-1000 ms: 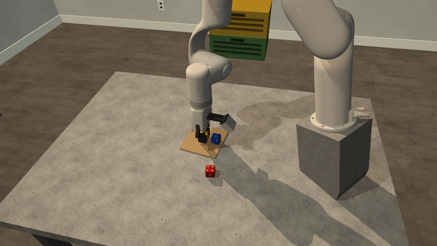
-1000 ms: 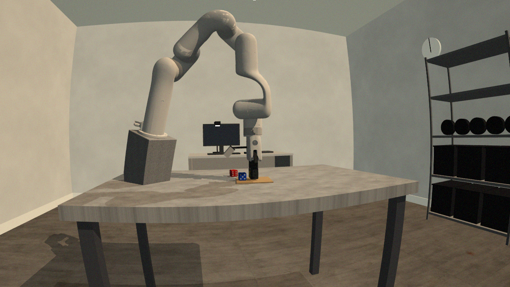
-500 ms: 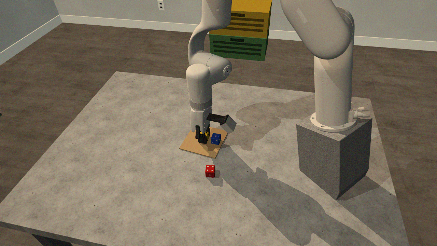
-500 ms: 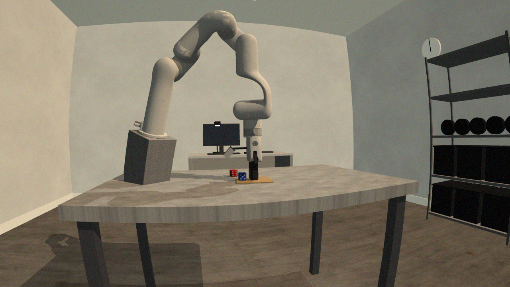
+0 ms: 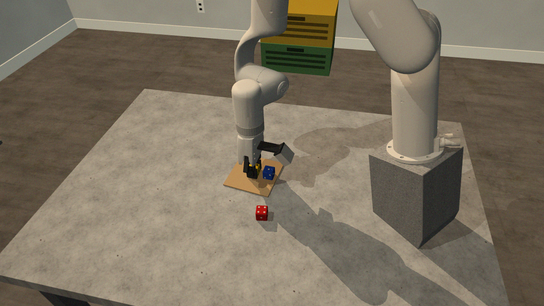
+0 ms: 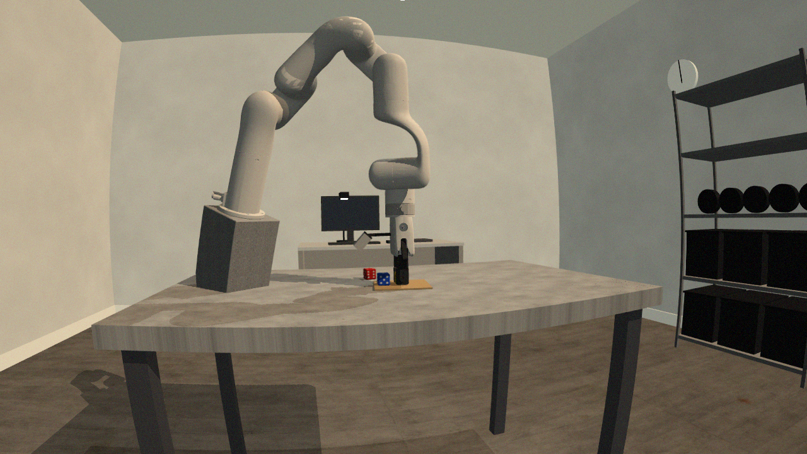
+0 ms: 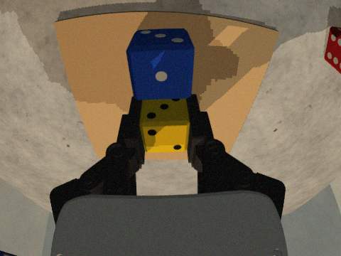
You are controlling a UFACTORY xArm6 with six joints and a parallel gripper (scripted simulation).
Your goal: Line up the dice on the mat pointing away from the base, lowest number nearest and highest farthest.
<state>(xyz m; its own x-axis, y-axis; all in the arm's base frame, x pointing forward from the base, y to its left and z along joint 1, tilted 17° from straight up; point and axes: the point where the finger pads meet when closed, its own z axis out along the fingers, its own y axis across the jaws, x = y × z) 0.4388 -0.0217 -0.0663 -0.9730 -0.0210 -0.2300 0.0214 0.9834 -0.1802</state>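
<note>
– Able to read the yellow die [image 5: 258, 167] [image 7: 166, 136]?
– Only partly: tucked behind the gripper [image 5: 253, 171] [image 6: 401, 276] [image 7: 165, 124] in the top view, lost behind it in the exterior view, and overlapped at its far edge by the blue die [image 5: 268, 172] [image 6: 383, 279] [image 7: 161, 67] in the wrist view.
– And the red die [image 5: 261, 213] [image 6: 369, 273] [image 7: 334, 51]?
– Cut off by the wrist view's right edge.
– Anything else cropped?
– Yes, the shelf [image 6: 678, 214], at the exterior view's right.
</note>
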